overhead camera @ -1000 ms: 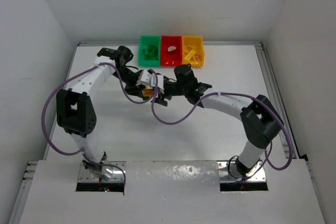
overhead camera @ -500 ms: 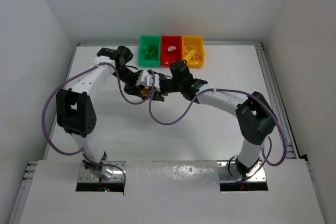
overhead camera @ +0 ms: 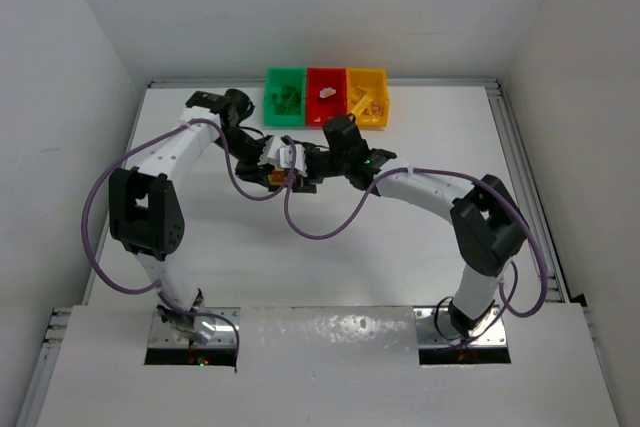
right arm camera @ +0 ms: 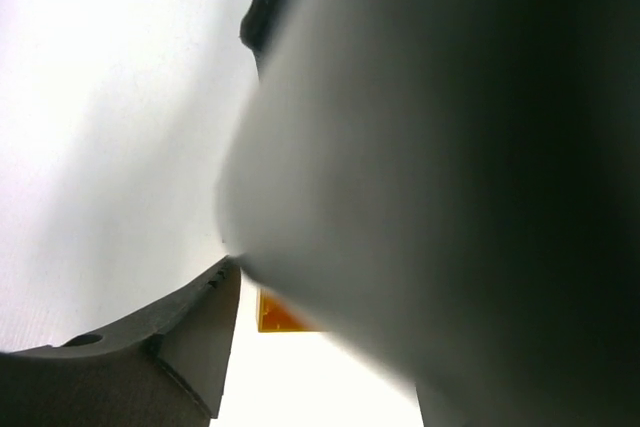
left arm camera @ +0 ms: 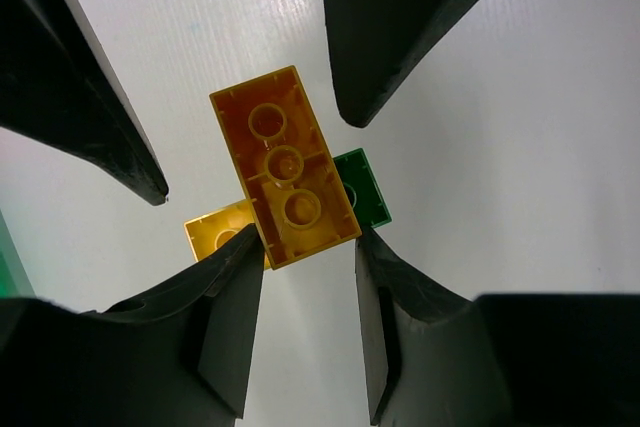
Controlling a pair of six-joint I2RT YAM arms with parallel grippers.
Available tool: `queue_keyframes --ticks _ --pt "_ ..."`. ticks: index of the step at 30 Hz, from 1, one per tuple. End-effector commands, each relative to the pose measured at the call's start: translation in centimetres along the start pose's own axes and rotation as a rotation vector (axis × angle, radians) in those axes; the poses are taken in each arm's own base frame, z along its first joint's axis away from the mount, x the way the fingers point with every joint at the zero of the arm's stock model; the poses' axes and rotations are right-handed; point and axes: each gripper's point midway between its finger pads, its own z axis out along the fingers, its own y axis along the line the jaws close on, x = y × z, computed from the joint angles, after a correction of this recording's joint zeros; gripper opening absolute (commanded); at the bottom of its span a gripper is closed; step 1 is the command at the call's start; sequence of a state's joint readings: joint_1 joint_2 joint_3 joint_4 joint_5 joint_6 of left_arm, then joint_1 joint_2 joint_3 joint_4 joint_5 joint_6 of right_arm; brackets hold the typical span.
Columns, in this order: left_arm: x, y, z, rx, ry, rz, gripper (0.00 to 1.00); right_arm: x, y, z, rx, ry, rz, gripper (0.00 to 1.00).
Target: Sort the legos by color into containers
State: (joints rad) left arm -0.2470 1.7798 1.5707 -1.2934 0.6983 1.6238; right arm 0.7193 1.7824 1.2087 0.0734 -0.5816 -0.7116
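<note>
In the left wrist view my left gripper (left arm camera: 305, 242) is shut on the near end of an orange-yellow lego (left arm camera: 285, 182), seen from its hollow underside. A yellow lego (left arm camera: 215, 232) and a green lego (left arm camera: 362, 185) are stuck behind it. My right gripper (left arm camera: 250, 152) reaches in from the far side, open, its fingers apart on either flank of the brick. From above, both grippers meet over the table around the lego (overhead camera: 278, 178). The green container (overhead camera: 285, 72), red container (overhead camera: 326, 71) and yellow container (overhead camera: 367, 72) stand in a row at the back.
The right wrist view is mostly blocked by the blurred body of the left gripper; one right finger (right arm camera: 190, 337) and a corner of the orange lego (right arm camera: 280, 315) show. Purple cables loop from both arms. White walls close in the table.
My right arm has shifted only slightly, its gripper still beside the left gripper, and its jaws have narrowed round the brick. The left gripper has held still with the stack.
</note>
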Motion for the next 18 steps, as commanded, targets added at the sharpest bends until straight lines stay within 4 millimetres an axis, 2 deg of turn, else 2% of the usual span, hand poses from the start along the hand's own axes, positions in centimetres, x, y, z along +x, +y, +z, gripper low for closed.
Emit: queue_keyframes --ticks 1,2,4,5,6,10,13,18 --pt "-4.1 -0.1 -0.4 -0.008 -0.119 0.058 0.00 4.7 2.8 0.4 -0.053 0.147 0.062 0.64" --pt "-4.0 -0.2 -0.4 -0.007 -0.116 0.055 0.00 4.8 3.2 0.3 -0.055 0.147 0.087 0.64" --pt "-3.7 -0.4 -0.2 0.000 -0.110 0.056 0.00 2.9 1.7 0.0 0.020 0.079 0.110 0.66" --pt "-3.7 -0.4 -0.2 0.001 -0.110 0.056 0.00 2.5 2.3 -0.1 0.020 0.052 0.120 0.67" --pt "-3.6 -0.6 0.0 0.006 -0.109 0.051 0.00 1.0 1.5 -0.8 0.052 0.007 0.108 0.69" --pt "-4.5 -0.3 -0.3 -0.006 -0.143 0.049 0.00 -2.3 0.0 -1.7 0.114 -0.107 0.095 0.71" --pt "-5.2 0.2 -0.9 -0.023 -0.155 0.058 0.00 -4.1 -0.5 -2.5 0.145 -0.164 0.100 0.72" --pt "-5.2 0.2 -1.3 -0.035 -0.142 0.075 0.00 -5.2 -1.2 -3.6 0.172 -0.186 0.078 0.72"
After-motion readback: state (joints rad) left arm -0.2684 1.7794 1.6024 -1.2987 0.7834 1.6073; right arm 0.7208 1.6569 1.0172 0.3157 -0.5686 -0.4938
